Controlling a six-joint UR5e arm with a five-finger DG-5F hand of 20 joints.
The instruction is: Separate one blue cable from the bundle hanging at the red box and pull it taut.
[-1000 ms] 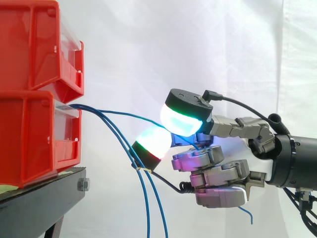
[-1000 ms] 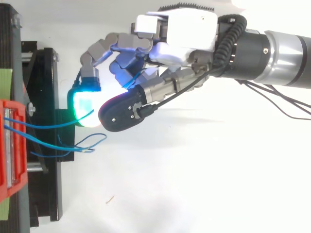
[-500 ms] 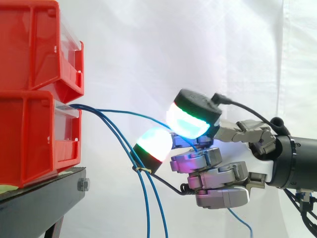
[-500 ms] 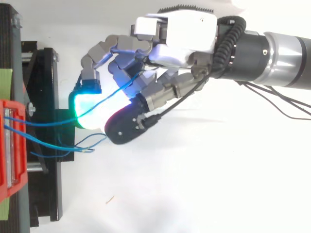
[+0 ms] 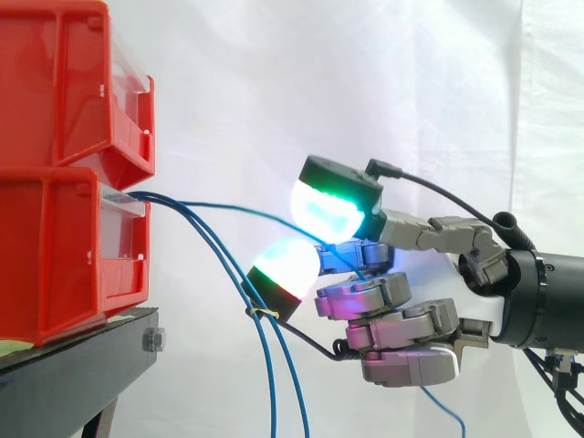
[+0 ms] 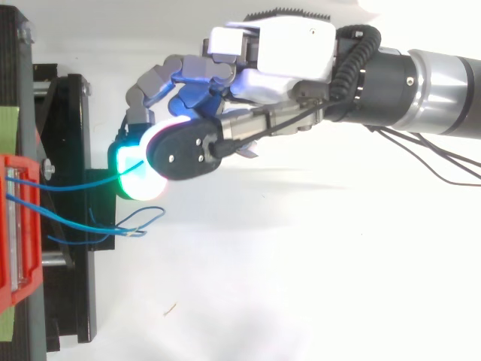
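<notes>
Several thin blue cables leave the lower red bin (image 5: pixel 64 246). One blue cable (image 5: pixel 237 209) runs nearly level from the bin to my hand (image 5: pixel 474 297), sagging slightly. It passes between the green-glowing thumb pad (image 5: pixel 327 210) and a white-and-green fingertip pad (image 5: pixel 285 263), then through the curled fingers, and its free end drops below the hand. The other blue cables (image 5: pixel 267 365) hang down together, tied by a small clip. In the top view the thumb lies over the fingertip pad, in front of the bin (image 6: pixel 19 226).
A second red bin (image 5: pixel 64 82) is stacked on the lower one. Both stand on a black stand (image 5: pixel 73 374) at the left. A white curtain hangs behind. A loop of the hanging cables (image 6: pixel 139 219) sticks out beside the stand.
The thumb has swung back up and towards the bins, and now sits over the fingertip pad and the cable. The arm and the hanging cables have stayed put.
</notes>
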